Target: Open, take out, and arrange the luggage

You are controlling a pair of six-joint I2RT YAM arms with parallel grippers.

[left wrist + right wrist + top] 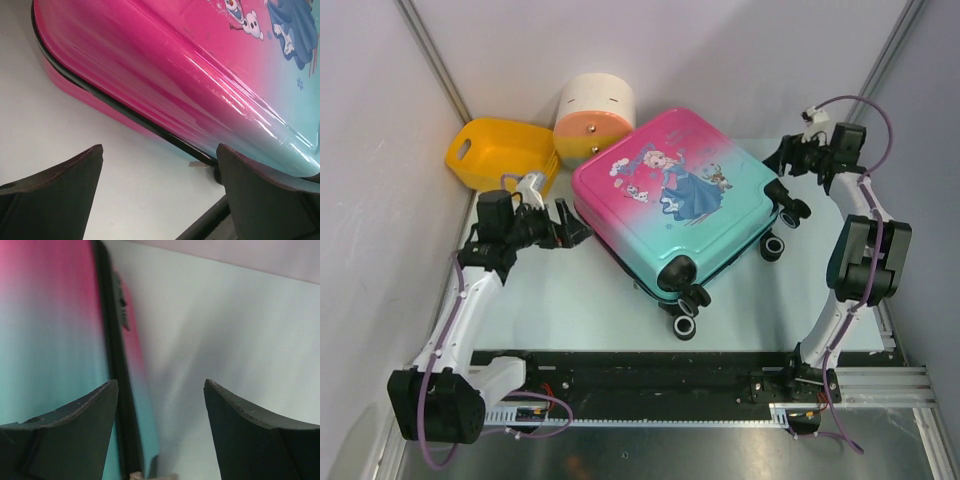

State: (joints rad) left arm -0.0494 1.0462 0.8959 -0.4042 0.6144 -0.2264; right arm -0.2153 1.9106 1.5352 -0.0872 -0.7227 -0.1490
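Inspection of the scene, largest item first.

1. Tabletop [570, 300]: your pale work surface carries everything listed below. Both arm bases sit at its 6 o'clock edge.

2. Luggage [680, 200]: you will find it lying flat just past the centre of the tabletop, printed shell facing up. Its pink end points to 11 o'clock and its teal end to 5 o'clock. The two shells are together, and the black zip edge [125, 112] runs unbroken along the side in both wrist views.

3. Yellow basket [500, 150]: it stands in the 10 o'clock corner, against the left wall and only slightly apart from the luggage.

4. Round drawer box [592, 120]: it stands at 11 o'clock, between the basket and the pink end of the luggage and close to both. Whether it touches either cannot be told.

5. Left gripper [578, 228]: you have it at the luggage's 9 o'clock, just beside the pink corner. Its jaws stand wide with only bare tabletop between them. The pink side wall lies just ahead of them.

6. Right gripper [782, 160]: it is at the luggage's 2 o'clock, near the teal side. Its jaws are apart and hold nothing. In the wrist view, the zip edge runs up behind the left-hand fingertip [95, 405].

7. Wheels [685, 325]: the black casters sit along the teal end, from 3 to 5 o'clock.
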